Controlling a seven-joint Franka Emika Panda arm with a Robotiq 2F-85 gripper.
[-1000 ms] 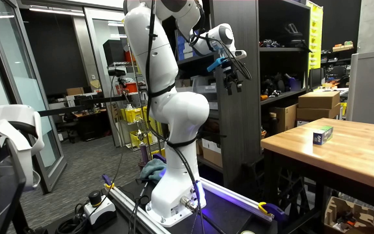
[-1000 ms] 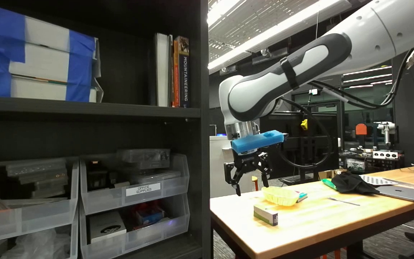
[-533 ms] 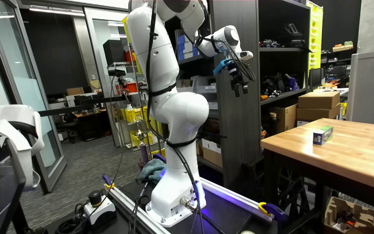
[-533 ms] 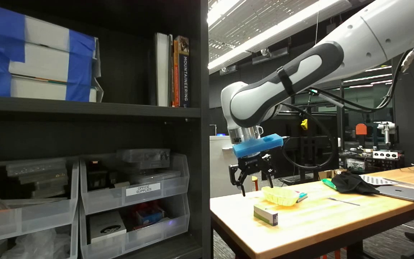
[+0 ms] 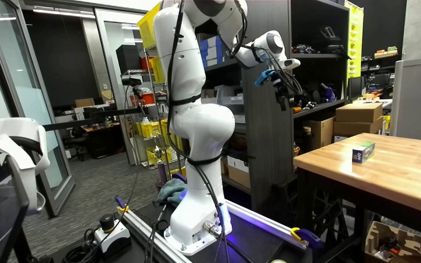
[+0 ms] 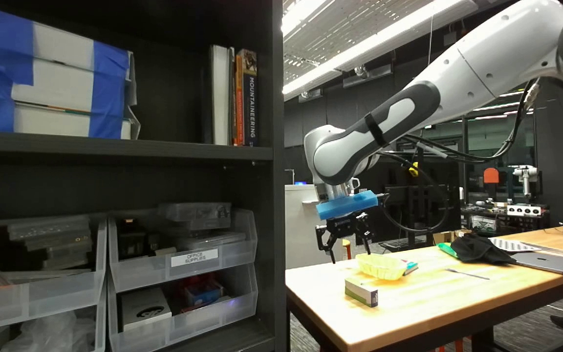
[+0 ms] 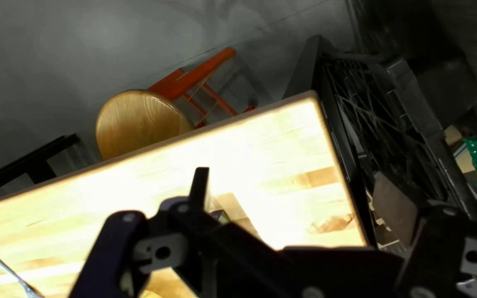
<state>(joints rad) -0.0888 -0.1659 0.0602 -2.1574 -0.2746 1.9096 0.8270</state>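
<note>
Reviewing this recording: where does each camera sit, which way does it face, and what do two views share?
Exterior view: near the base, facing it, most of the arm, the jaws and, at picture right, a table.
Exterior view: before a shelf, facing past it to the forearm, parted jaws and table.
Wrist view: mounted by the jaws, looking down past them at table, floor and stool.
Both exterior views share the table, a small box and a yellow basket.
</note>
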